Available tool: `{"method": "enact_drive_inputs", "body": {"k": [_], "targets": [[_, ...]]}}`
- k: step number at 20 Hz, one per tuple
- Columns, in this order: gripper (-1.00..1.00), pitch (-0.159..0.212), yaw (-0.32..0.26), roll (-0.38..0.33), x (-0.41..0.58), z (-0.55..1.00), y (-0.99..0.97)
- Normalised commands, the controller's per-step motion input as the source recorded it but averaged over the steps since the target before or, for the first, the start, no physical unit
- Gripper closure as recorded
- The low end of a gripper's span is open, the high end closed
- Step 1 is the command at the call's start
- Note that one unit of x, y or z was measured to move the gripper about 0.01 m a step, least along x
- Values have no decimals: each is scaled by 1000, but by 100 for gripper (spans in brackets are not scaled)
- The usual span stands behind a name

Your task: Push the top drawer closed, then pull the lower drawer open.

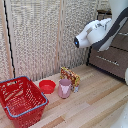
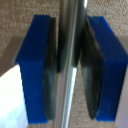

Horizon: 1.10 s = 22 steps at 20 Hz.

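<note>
Wood flooring [image 1: 95, 100] filled the near part of the exterior view, pale planks running on a slant. Nearest me on it sat a red plastic basket [image 1: 20, 100], its rim trimmed in blue, low at that view's left. Just behind lay a red bowl [image 1: 47, 86], then a pink pitcher [image 1: 64, 88], and touching the pitcher's far side a yellow and orange snack packet [image 1: 71, 76]. I could see print on the packet, but it was too small and blurred to read; no brand or writing could be made out anywhere. A woven beige screen [image 1: 37, 37] closed off the back.

At that view's right stood the dark cabinet [image 1: 93, 56], cut off by the edge. I could pick out the lower drawer [image 1: 109, 61], a brown front with a slim silver bar handle. The top drawer [image 1: 120, 41] above it was largely hidden behind the white arm [image 1: 95, 32], and I could not tell whether it sat flush or stood out.

From the wrist view I saw the gripper [image 2: 70, 70] closed down narrow on a silver bar handle [image 2: 70, 60], the black pads [image 2: 92, 70] on their blue fingers pressing it from both sides. Which drawer that handle belonged to, I could not tell: the picture was blurred and showed only woven beige beyond the fingers.
</note>
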Motion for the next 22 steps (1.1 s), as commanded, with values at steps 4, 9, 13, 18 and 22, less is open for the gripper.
{"method": "enact_drive_inputs", "body": {"k": [4, 9, 13, 18, 22], "targets": [[-100, 7, 3, 59, 0, 169, -271], [-100, 13, 0, 23, 0, 168, 64], [-100, 29, 0, 17, 0, 132, 184], [-100, 2, 0, 69, 0, 12, 400], [-100, 0, 0, 126, 0, -53, 380]]}}
